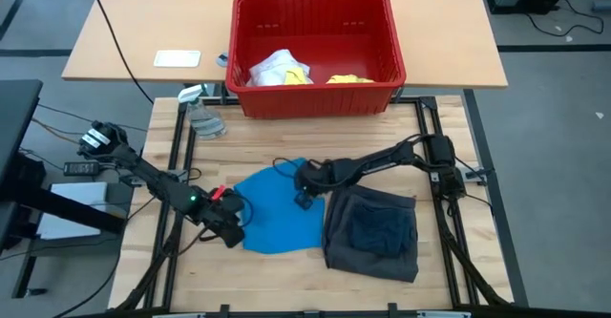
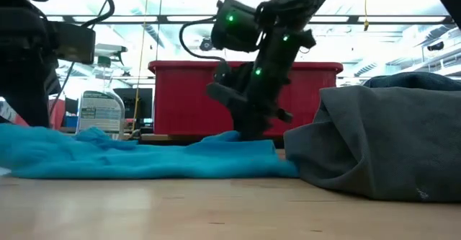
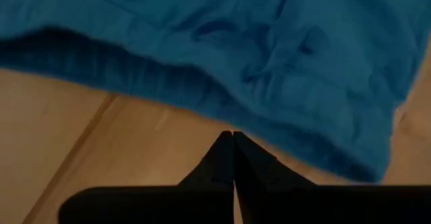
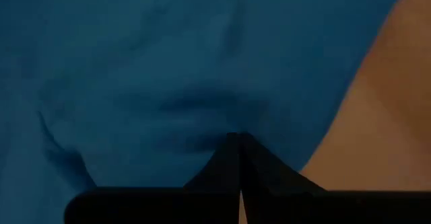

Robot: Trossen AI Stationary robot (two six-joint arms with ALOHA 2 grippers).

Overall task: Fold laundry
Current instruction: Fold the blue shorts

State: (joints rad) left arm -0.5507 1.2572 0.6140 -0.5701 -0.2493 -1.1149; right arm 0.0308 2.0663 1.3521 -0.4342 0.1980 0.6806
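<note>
The only printed matter in view is the label on the clear spray bottle, standing at the far left of the table beside the red slotted basket; its writing is too small to read. A small white card on the far tabletop shows no legible text either. The bright blue garment lies spread flat on the wooden table between the two arms, with the dark grey shorts folded in a heap just to its right, touching its edge. The left gripper sits at the blue cloth's left edge; in the left wrist view its two dark fingers are pressed together, tips meeting over bare wood just short of the cloth's hem, pinching nothing. The right gripper is down on the garment's far right part, near the shorts; in the right wrist view its fingers are also pressed together, tips resting on the blue fabric, and whether any cloth is caught between them cannot be told. Yellow and white garments lie inside the basket.
</note>
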